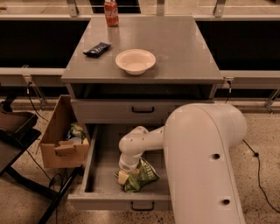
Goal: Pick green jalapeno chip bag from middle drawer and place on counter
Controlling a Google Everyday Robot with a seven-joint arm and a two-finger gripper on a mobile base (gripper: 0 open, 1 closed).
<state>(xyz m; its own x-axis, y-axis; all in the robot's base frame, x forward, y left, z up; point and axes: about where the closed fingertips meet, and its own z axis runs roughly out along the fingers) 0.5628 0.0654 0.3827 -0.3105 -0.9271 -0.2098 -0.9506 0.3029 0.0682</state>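
Note:
The green jalapeno chip bag [142,175] lies crinkled on the floor of the open middle drawer [105,173], near its front. My white arm reaches down into the drawer, and my gripper [126,174] is at the bag's left edge, touching or just over it. The wrist partly hides the fingers. The counter [175,48] is the grey cabinet top above.
On the counter stand a white bowl [135,61], a dark snack wrapper [97,49] and a red soda can [111,7]. A cardboard box [63,135] with items sits left of the drawer. The drawer above [143,110] is closed. My arm's big white body fills the right foreground.

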